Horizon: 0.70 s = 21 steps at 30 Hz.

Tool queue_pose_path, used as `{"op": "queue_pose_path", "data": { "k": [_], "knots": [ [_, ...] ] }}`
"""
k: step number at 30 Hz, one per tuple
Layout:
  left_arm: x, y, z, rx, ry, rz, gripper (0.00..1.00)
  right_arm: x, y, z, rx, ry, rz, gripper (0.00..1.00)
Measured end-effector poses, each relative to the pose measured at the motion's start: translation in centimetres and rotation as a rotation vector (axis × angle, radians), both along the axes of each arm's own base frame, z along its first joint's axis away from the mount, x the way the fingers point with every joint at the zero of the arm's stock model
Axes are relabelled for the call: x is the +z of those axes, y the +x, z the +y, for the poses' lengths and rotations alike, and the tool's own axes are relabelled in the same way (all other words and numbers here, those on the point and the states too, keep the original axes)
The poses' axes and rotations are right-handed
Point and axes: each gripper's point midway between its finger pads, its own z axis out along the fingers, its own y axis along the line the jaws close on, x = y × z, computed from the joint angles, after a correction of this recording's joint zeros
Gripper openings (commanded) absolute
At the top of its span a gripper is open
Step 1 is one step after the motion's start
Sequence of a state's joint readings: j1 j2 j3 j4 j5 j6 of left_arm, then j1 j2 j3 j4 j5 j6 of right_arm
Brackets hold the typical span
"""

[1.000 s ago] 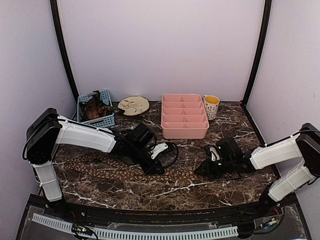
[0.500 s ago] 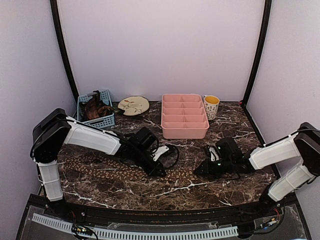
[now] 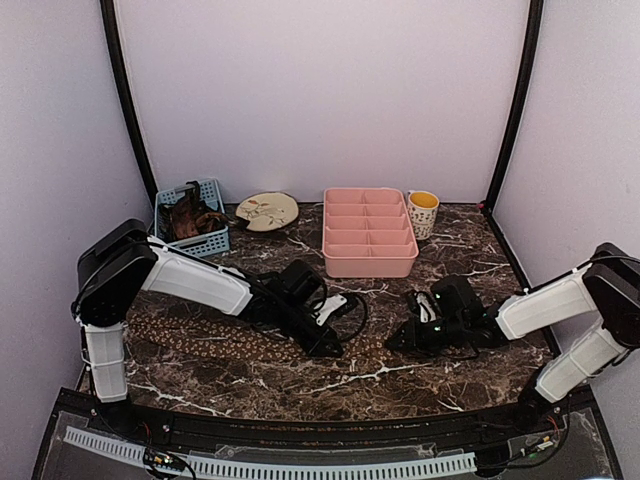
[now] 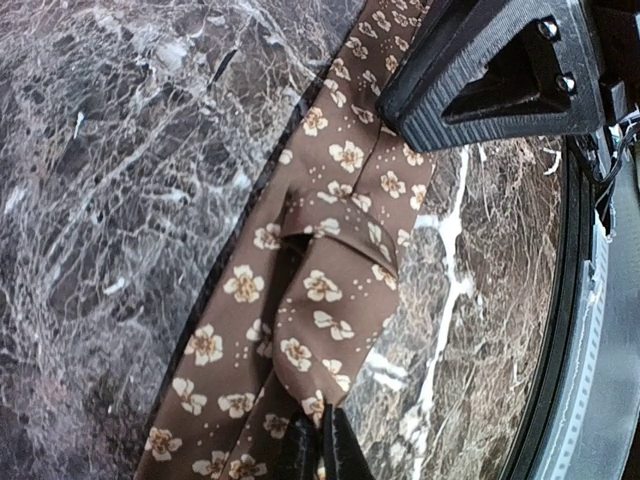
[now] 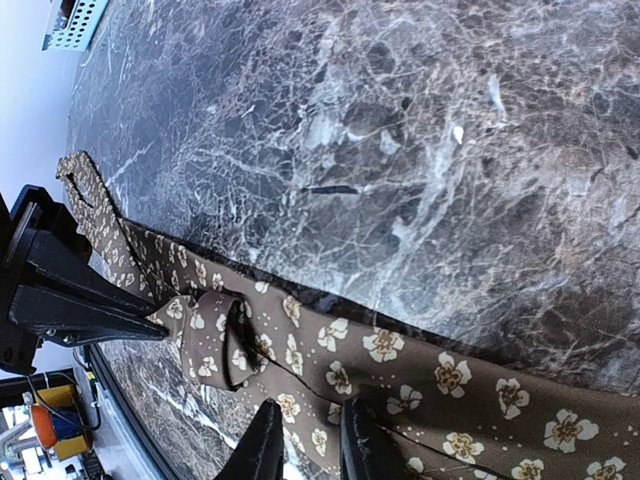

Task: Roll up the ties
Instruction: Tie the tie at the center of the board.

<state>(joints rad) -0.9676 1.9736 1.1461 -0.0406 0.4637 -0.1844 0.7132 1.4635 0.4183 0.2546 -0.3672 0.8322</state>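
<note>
A dark brown tie [image 3: 200, 335] with tan flowers lies along the front of the marble table [image 3: 450, 270]. My left gripper [image 3: 333, 348] is low at the tie's right part, shut on a folded-over stretch of fabric [image 4: 330, 260]; its fingertips [image 4: 322, 445] pinch the fold. My right gripper [image 3: 393, 343] is close by to the right. In the right wrist view its fingers [image 5: 355, 440] stand a little apart over the tie's near edge [image 5: 400, 350], gripper midpoint [image 5: 308, 425]. Each gripper shows in the other's wrist view: the right [image 4: 490, 70], the left [image 5: 70, 300].
A blue basket [image 3: 212, 240] with brown fabric stands back left. A patterned plate [image 3: 267, 210], a pink divided tray [image 3: 368, 262] and a mug [image 3: 423, 212] stand along the back. A black cable [image 3: 350, 305] loops by the left wrist.
My left gripper has moved right along the tie toward the right gripper, dragging the fold with it. The right gripper has barely moved.
</note>
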Motion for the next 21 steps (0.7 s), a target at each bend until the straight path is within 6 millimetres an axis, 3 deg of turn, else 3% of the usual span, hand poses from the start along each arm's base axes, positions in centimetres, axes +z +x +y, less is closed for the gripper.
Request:
{"op": "queue_pose_path", "data": {
  "k": [14,21],
  "knots": [
    [0.0,0.3,-0.3,0.010,0.001,-0.007,0.00,1.8,0.0,1.6,0.035,0.056,-0.014,0.23],
    [-0.3,0.2,0.0,0.009,0.019,-0.006,0.00,0.2,-0.5,3.0,0.071,0.042,0.033,0.27]
  ]
}}
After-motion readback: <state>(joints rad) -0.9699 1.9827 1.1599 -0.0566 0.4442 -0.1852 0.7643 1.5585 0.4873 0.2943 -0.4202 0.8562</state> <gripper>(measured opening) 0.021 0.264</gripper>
